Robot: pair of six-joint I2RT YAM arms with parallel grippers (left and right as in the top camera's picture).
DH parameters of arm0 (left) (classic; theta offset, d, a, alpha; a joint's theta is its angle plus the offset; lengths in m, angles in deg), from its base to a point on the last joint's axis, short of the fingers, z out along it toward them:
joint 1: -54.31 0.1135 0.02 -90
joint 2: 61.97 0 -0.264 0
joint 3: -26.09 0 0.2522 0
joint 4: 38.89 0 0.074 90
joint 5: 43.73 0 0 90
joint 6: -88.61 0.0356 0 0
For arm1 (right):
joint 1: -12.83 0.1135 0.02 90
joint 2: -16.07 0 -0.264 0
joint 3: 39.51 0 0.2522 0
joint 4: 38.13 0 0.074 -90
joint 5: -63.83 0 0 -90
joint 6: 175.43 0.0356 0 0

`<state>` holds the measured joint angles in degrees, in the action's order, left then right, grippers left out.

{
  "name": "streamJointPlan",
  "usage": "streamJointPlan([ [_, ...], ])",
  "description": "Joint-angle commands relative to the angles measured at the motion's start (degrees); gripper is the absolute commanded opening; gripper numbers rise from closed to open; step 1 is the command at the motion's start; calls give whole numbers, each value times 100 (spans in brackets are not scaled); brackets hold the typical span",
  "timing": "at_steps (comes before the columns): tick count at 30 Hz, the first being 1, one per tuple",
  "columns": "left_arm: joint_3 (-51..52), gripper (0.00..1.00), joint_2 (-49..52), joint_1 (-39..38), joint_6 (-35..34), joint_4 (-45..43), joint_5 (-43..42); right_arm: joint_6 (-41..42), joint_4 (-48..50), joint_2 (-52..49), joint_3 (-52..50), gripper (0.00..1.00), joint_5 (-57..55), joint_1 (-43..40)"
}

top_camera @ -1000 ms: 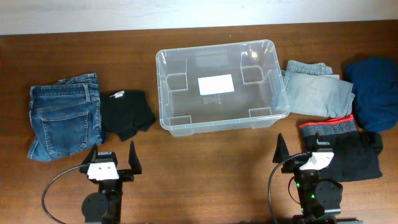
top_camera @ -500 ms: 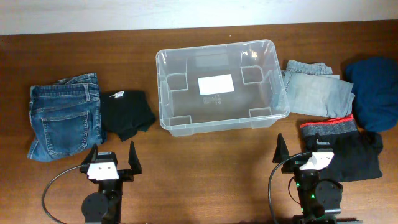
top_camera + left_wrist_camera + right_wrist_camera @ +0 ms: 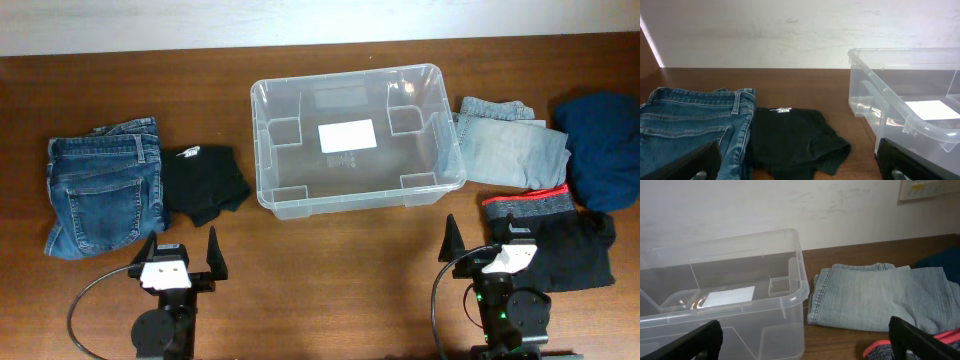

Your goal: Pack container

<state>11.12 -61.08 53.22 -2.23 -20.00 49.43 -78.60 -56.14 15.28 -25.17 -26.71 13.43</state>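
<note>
Nearest, at 7 o'clock on the table [image 3: 330, 285]: left gripper [image 3: 181, 246], fingers spread wide, nothing between them. At 5 o'clock: right gripper [image 3: 482, 240], likewise spread wide and holding nothing, its right side overlapping the near-left edge of a black garment [image 3: 570, 262] with a grey-and-red waistband in the overhead view; touching or not, cannot tell. Between the two grippers, a broad strip of bare wood, running up to the front wall of the container [image 3: 355, 203]. Further out at 9 o'clock: folded dark jeans [image 3: 100, 195], near the left edge of the view, with a black shirt [image 3: 205, 182] touching their right side and a gap of bare wood from there to the container. At the middle, towards 12 o'clock: the container itself, clear, upright, open-topped, set slightly askew, with only a white label [image 3: 347, 135] showing on its base. Just beside its right wall at 2 o'clock: folded pale jeans [image 3: 505, 150], touching or nearly so. Beyond those at 3 o'clock: a navy garment [image 3: 600, 145] against the right edge of the view. Farthest, at 12 o'clock: a narrow band of bare wood behind the container, then a pale wall [image 3: 320, 20].
</note>
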Motion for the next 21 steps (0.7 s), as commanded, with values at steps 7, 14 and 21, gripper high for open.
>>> streamJointPlan([
  [7, 33, 100, -50, 24, 111, 7, -83, -44, -39, 55, -26, 98, 4, -33],
  [14, 33, 99, -48, 24, 111, 7, -83, -42, -39, 55, -26, 98, 4, -33],
  [21, 33, 99, -50, 24, 111, -243, -39, -42, -37, 55, -26, 98, 4, -33],
])
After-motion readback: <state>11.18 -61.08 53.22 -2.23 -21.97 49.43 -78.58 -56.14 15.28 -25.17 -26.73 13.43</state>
